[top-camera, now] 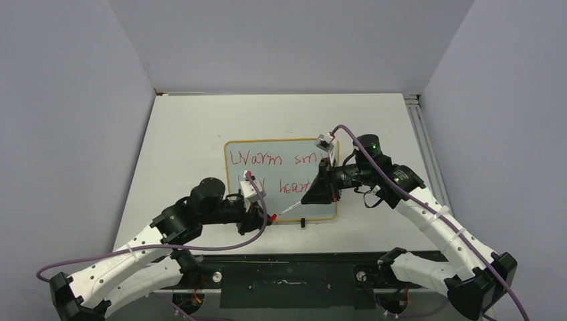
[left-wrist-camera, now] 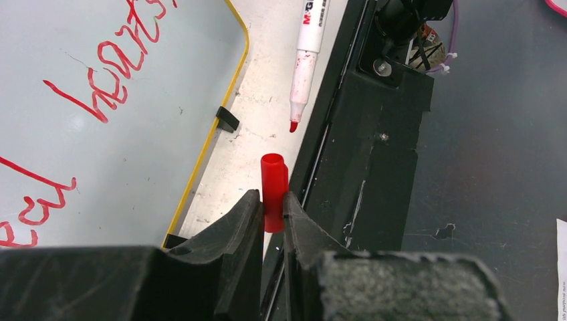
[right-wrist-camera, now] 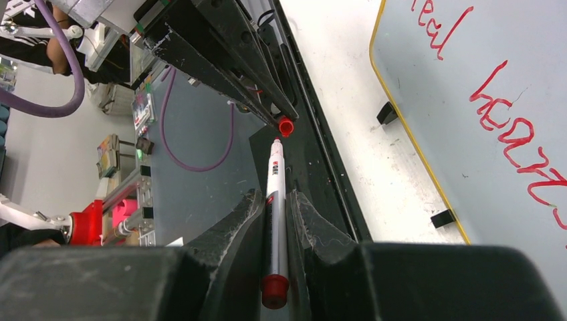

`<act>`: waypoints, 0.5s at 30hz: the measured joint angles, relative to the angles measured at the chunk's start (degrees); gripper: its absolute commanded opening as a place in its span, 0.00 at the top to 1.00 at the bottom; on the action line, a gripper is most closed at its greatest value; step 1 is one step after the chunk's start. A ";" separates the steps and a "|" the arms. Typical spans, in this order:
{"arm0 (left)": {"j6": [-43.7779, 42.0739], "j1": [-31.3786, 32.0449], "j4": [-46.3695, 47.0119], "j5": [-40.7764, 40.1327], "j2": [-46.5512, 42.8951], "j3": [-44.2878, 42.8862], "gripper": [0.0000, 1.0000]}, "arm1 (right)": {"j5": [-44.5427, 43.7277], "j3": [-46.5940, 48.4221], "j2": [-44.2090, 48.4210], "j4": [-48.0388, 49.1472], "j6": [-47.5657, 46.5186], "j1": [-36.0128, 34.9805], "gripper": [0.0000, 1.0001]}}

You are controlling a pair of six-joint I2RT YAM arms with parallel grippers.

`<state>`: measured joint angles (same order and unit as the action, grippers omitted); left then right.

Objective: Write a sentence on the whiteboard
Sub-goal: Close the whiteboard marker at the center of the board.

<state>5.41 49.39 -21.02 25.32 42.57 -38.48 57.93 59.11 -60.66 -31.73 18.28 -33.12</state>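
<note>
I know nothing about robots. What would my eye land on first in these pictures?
The red handwriting on the yellow-framed whiteboard in the middle of the table catches the eye first. Near the board's front edge, the right end effector grips a marker, its tip pointing at the red cap pinched in the left end effector.

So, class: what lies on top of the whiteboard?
Red handwriting: "Warm sm" above, "heal hearts" below. The right arm hides the rest of the top line.
</note>
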 measured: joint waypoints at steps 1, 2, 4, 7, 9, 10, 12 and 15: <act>-0.07 0.15 -0.02 -0.04 0.00 0.00 1.00 | 0.00 -0.02 -0.02 -0.09 -0.09 -0.02 0.95; -0.09 0.24 -0.02 -0.04 0.00 0.00 1.00 | 0.02 -0.04 -0.07 -0.09 -0.13 -0.11 0.95; -0.13 0.39 -0.02 -0.07 0.00 0.00 1.00 | 0.00 -0.04 -0.15 -0.09 -0.26 -0.33 0.95; -0.13 0.48 -0.02 -0.07 0.02 0.00 1.00 | 0.04 -0.04 -0.26 -0.09 -0.55 -0.57 0.95; -0.13 0.63 -0.02 -0.07 0.07 0.02 1.00 | 0.04 -0.07 -0.37 -0.09 -0.70 -0.74 0.95; -0.13 0.70 -0.02 -0.07 0.07 0.02 1.00 | 0.04 -0.09 -0.37 -0.09 -0.74 -0.76 0.95; -0.13 0.96 -0.02 -0.04 0.15 0.04 1.00 | 0.04 -0.09 -0.42 -0.09 -0.83 -0.87 0.95; -0.13 1.20 -0.07 -0.04 0.26 0.13 1.00 | 0.07 -0.09 -1.07 -0.09 -0.98 -1.25 0.95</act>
<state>5.28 50.59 -21.08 25.28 42.83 -38.35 58.00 59.02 -61.73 -31.81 17.30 -34.37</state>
